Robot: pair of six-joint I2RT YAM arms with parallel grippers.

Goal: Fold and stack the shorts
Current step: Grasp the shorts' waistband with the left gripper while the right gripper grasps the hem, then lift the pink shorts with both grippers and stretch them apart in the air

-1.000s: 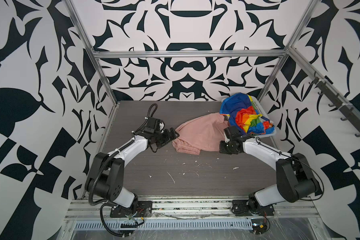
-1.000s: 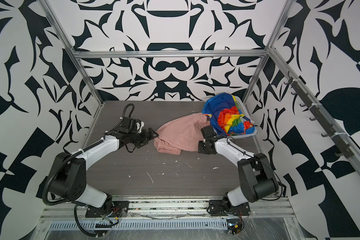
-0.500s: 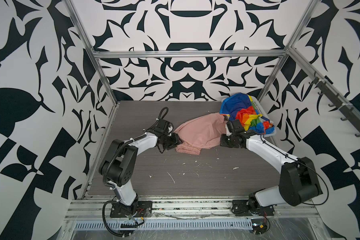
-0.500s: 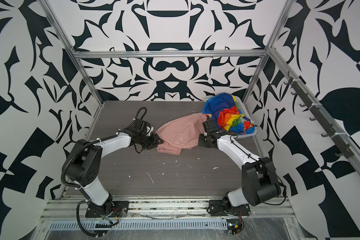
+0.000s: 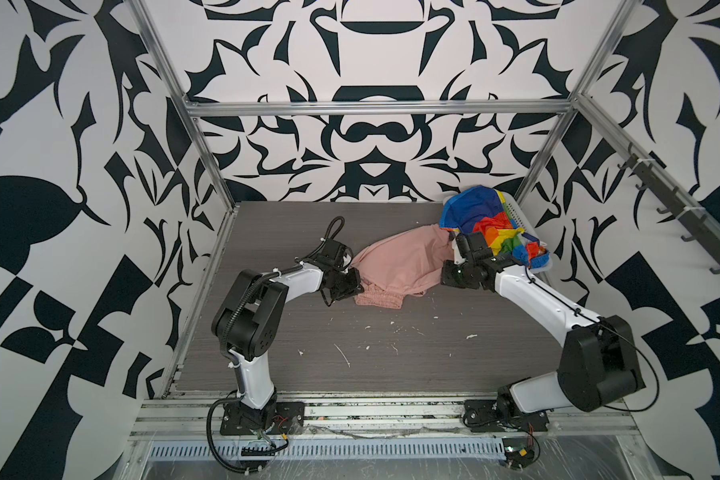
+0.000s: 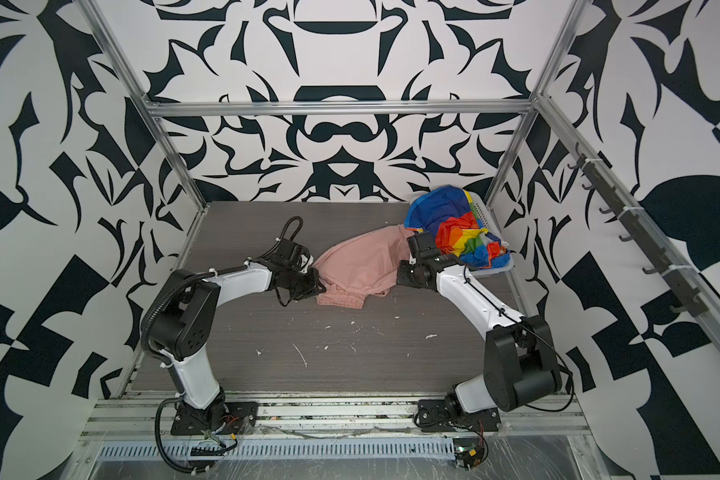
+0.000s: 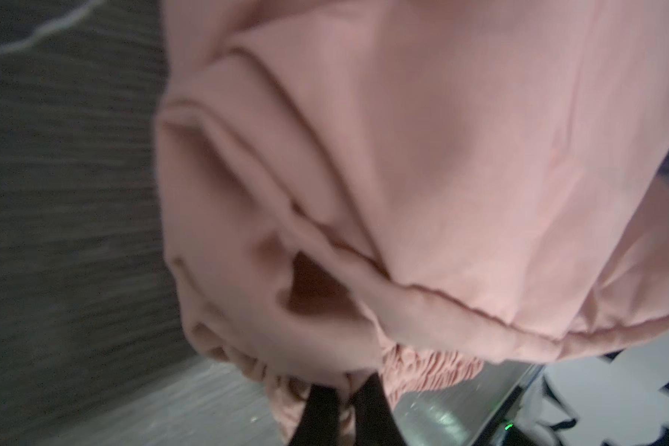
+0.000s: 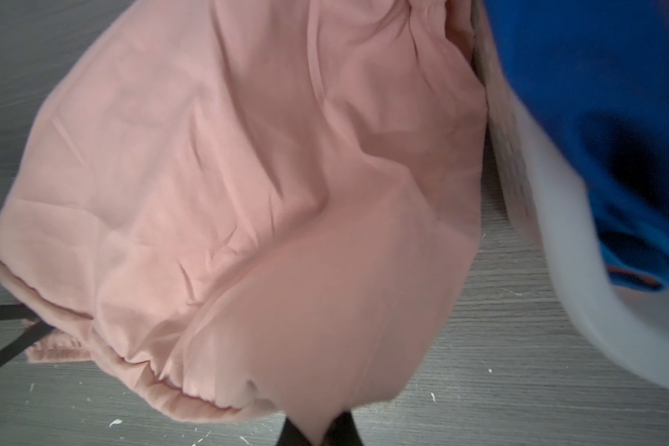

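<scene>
both top views show the pink shorts (image 5: 400, 262) lying crumpled on the dark table (image 5: 391, 353), in its far half, between the two arms. the gathered waist is on the side nearer to the arm bases, and the smooth cloth goes from there toward the far right corner, where its end comes right up to the basket (image 5: 517, 212). the left gripper (image 5: 356, 286) is at the left end of the waist. in the left wrist view its two black fingers (image 7: 319, 409) stand close together with gathered pink cloth pinched between them, so it is clenched on the pink shorts. the right gripper (image 5: 442, 276) is at the right edge of the same garment, just in front of the basket. in the right wrist view a fold of pink cloth goes down into the narrow gap between its fingers (image 8: 346, 428), so this one also is grasping the pink shorts. the rainbow shorts (image 5: 491, 226) are heaped in the white basket in the far right corner, with a blue part on top and one end hanging over the near rim. the right wrist view shows this blue cloth over the white rim, just beside the pink cloth. small white crumbs (image 5: 344, 355) are scattered on the near part of the table, apart from the shorts.
</scene>
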